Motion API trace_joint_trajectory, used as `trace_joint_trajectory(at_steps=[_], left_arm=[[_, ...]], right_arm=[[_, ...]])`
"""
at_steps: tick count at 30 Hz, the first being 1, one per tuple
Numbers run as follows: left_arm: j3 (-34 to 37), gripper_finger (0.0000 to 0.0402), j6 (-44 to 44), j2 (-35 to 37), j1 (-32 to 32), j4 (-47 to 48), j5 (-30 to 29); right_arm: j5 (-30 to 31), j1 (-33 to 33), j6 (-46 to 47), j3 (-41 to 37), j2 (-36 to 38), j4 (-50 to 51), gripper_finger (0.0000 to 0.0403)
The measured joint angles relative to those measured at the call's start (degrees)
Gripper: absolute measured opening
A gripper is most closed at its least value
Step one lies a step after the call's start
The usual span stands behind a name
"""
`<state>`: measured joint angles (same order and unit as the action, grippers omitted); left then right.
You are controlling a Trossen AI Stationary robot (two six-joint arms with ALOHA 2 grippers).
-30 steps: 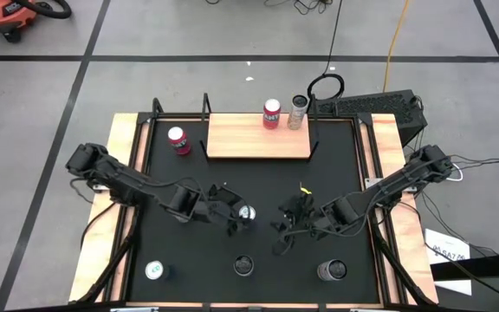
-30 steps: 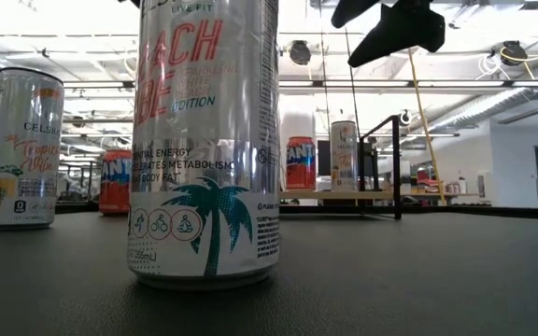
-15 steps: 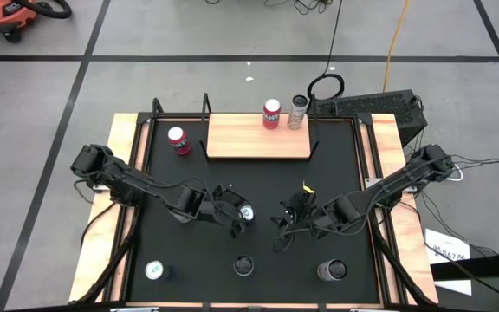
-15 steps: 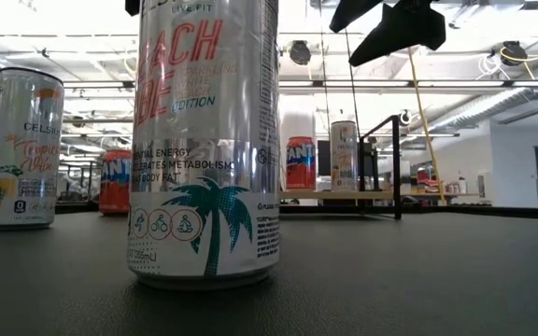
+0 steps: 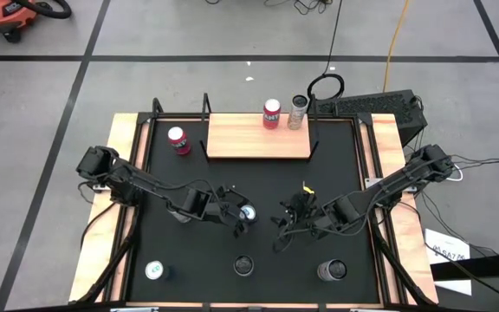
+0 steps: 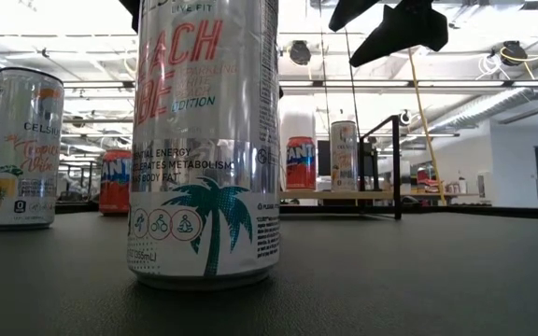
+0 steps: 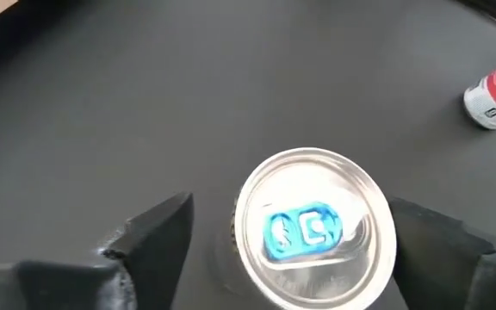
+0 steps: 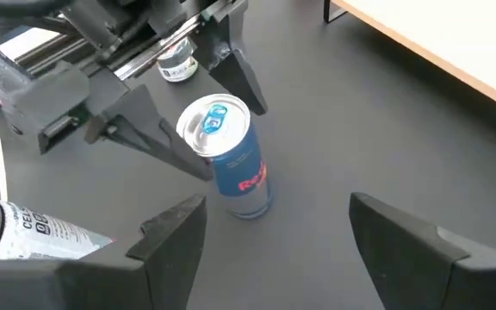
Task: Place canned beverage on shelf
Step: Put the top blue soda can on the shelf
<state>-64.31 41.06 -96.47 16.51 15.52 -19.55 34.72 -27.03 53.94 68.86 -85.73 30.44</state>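
One short blue and silver aluminium can (image 8: 227, 155) with a blue pull tab is standing upright on the black table top (image 5: 336, 165), near the middle, with its long axis pointing straight up. I am holding my left gripper (image 5: 243, 214) around it: one dark finger (image 7: 158, 228) is standing on each side of the can's rim, with a small gap visible only on the left side, so my fingers are apart and not yet clamping it. The can is lying directly between them, and I judge that only closing is needed before lifting. My right gripper (image 5: 288, 227) is hanging just beside, also with fingers apart and holding nothing, but farther from the can. The light wooden shelf (image 5: 241, 139) with thin black posts is lying at the far edge of the table, well apart from the can.
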Motion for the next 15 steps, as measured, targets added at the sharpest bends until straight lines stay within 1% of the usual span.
trace_joint_trajectory(at_steps=[5,10,13,15], left_arm=[[0.0,0.0275,-4.07,0.02,-1.1,-0.07,1.25],[-0.02,0.0231,-7.13,0.09,-2.46,-0.15,4.36],[-0.02,0.0213,-7.59,0.84,-3.63,0.32,6.97],[0.0,0.0212,-8.62,1.45,-4.49,0.33,8.84]], right_arm=[[1.58,-0.02,1.47,0.0,0.0,-0.03,0.0275],[2.7,0.22,1.07,0.0,0.0,-2.39,0.0275],[2.52,0.45,0.49,0.0,0.87,-3.21,0.0275],[2.65,0.57,-0.07,0.0,2.25,-3.2,0.0275]])
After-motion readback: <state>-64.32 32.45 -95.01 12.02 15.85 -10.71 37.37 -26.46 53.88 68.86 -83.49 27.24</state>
